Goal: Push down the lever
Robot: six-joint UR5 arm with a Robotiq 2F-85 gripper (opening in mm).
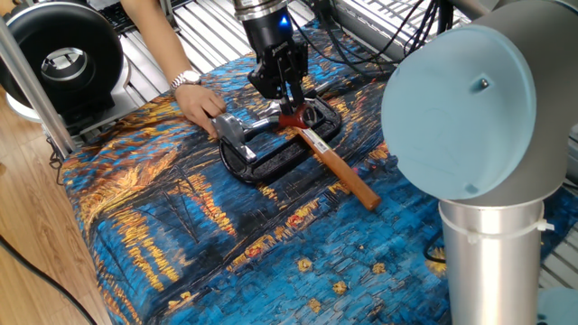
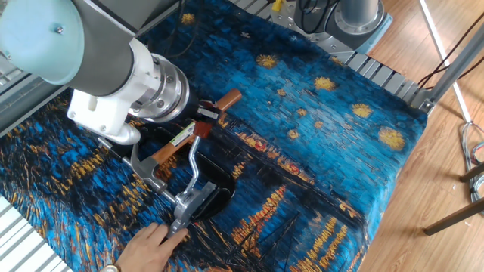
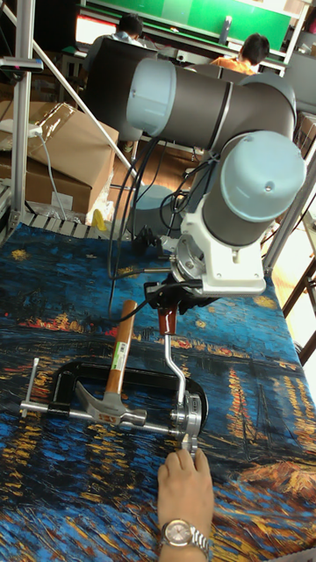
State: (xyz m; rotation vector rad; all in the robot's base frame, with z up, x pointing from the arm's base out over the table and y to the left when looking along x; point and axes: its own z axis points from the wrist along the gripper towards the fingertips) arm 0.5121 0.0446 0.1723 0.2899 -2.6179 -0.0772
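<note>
The lever (image 3: 178, 364) is a thin bent silver rod, seen in the tall fixed view rising from a silver bracket (image 3: 186, 413) to a dark red end (image 3: 167, 320). My gripper (image 3: 167, 301) sits right on top of that red end, fingers partly open and pressing on it. In one fixed view the gripper (image 1: 289, 93) comes down from above onto the red end (image 1: 290, 117), and the rod runs left to the bracket (image 1: 231, 132). The other fixed view shows the gripper (image 2: 208, 115) just above the red end (image 2: 198, 131).
A person's hand (image 3: 184, 487) holds the bracket in place. A wooden-handled hammer (image 1: 339, 168) lies across a black C-clamp (image 1: 271, 155) under the lever. Everything rests on a blue and orange patterned cloth (image 1: 181, 235). The arm's big grey joint (image 1: 461, 108) fills the right foreground.
</note>
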